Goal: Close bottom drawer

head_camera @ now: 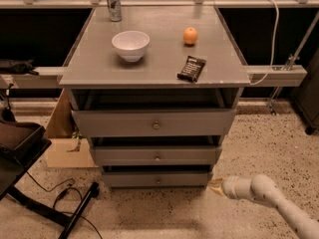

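Note:
The bottom drawer (156, 179) is the narrowest grey front of three, low under the cabinet, with a small round knob (157, 181). It stands pulled out a little, with a dark gap above its front. My gripper (216, 186) is at the end of the white arm (264, 195), low at the right, just beside the drawer front's right end. Above it are the middle drawer (156, 156) and the wide top drawer (153, 123), both also standing out.
On the grey cabinet top (99, 68) are a white bowl (130, 44), an orange (190, 35), a dark snack bar (191, 68) and a can (114, 3). A cardboard box (65, 133) and a black chair base (30, 183) stand at the left. Speckled floor lies at the right.

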